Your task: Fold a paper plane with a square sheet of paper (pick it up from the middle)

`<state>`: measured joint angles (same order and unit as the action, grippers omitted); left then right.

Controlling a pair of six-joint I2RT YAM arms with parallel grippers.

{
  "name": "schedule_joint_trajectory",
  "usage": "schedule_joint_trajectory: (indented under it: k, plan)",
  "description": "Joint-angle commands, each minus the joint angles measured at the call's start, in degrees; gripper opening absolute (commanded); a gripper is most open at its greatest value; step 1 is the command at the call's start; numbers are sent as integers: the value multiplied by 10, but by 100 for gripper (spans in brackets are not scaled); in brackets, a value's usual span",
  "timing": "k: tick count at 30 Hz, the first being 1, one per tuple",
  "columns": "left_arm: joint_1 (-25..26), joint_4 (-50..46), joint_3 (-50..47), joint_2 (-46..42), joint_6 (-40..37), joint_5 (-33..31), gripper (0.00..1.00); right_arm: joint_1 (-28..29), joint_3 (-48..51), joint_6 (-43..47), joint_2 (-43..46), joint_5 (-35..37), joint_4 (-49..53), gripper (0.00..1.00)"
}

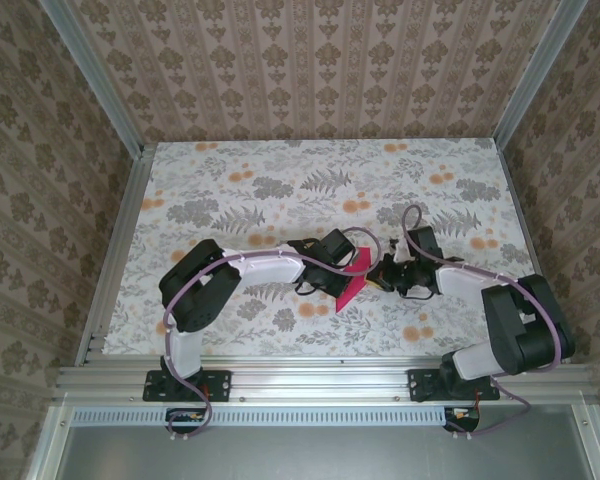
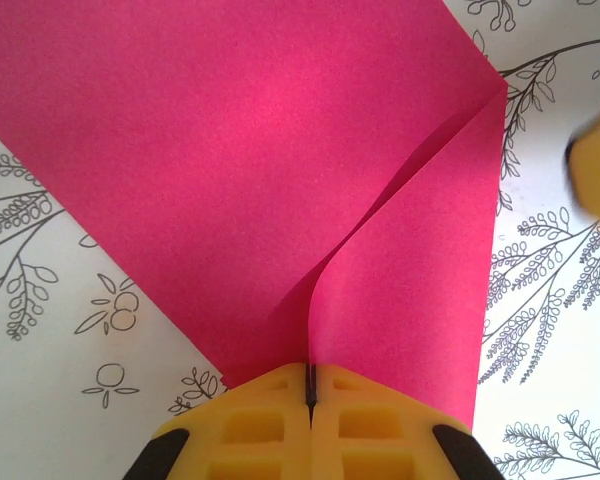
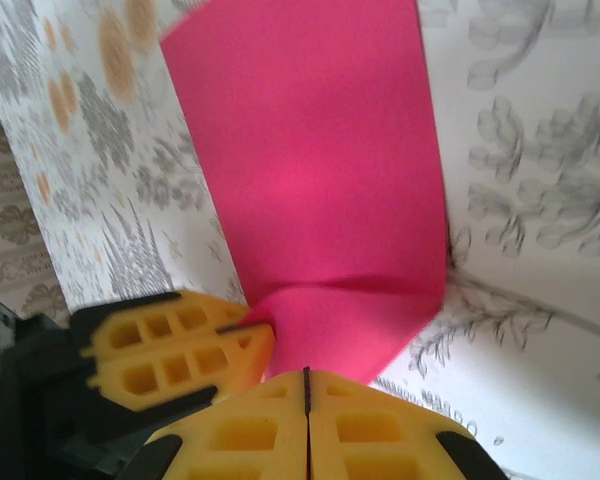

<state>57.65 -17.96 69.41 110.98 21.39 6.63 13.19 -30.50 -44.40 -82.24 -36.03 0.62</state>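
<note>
**Magenta square sheet of paper (image 1: 352, 280) sits between both arms**

Creased at mid-counter (image 1: 230, 180), its long axis runs near-left to far-right. Left fingers (image 2: 285, 392) are clamped on its edge. Right fingers (image 3: 280, 400) are closed just right of it; I cannot tell whether they grip it.

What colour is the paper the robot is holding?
Plain magenta-pink; the square sheet of paper shows best in the left wrist view.
</note>
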Motion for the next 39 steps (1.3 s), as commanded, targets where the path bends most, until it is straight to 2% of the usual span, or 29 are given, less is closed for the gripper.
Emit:
schedule_joint_trajectory:
  k: [1,17,23,27,33,39]
  plan:
    - [-3,-35,-14,2,8,-7,0,25,9,-46,-14,5,-47,8]
    - [-6,-29,-23,7,10,-4,0,48,35,-63,-100,40,-118,6]
    - [-11,-23,-30,7,16,0,0,49,35,-56,-21,52,-64,7]
    - [-15,-14,-36,8,18,6,0,61,53,-77,20,53,-69,8]
    - [-18,-3,-44,10,22,16,0,86,78,-127,19,63,-137,8]
    - [-21,0,-52,10,24,19,0,106,76,-146,-23,76,-183,8]
